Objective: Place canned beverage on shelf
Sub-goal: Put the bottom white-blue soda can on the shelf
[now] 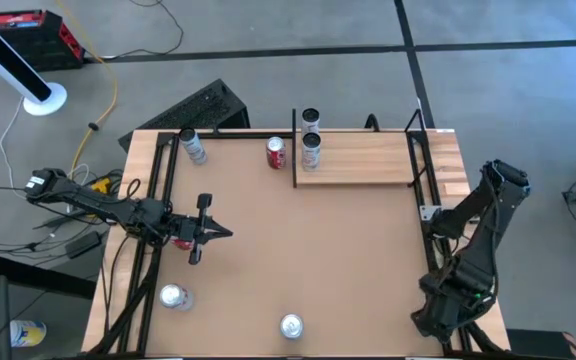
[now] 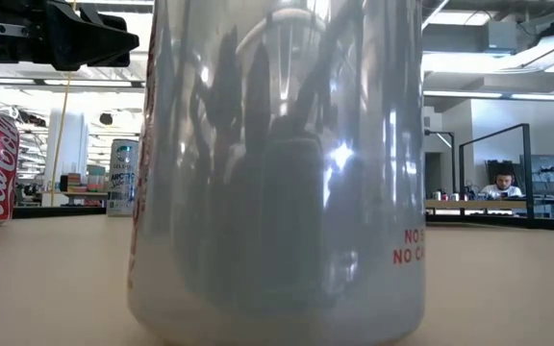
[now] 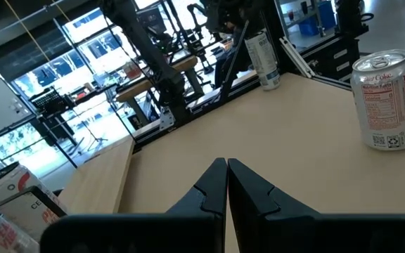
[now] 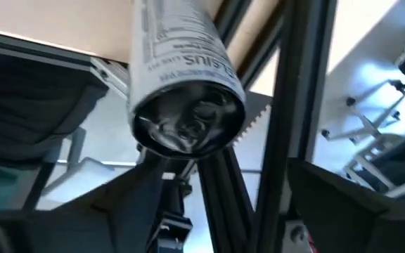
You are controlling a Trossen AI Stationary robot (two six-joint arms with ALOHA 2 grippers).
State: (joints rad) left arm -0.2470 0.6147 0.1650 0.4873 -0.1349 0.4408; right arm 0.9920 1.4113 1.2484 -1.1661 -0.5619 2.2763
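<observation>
My right gripper (image 4: pixel 223 172) hung by the table's near right corner, fingers spread apart, pale slim printed can (image 4: pixel 181 84) close before them, pale wood-grain plank shelf (image 1: pixel 368 160) well apart, my left gripper (image 3: pixel 226 176) pinched together.

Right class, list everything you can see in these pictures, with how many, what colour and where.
silver cans: 6, silver; two at the shelf's left end, one at the far left corner, two near the front edge, one at the right gripper
red cans: 2, red; one left of the shelf, one under the left gripper
shelf: 1, pale wood; far right of table
table: 1, brown
person: 1, in the room behind
left gripper: shut, over table's left side
right gripper: open, at table's front right corner
</observation>
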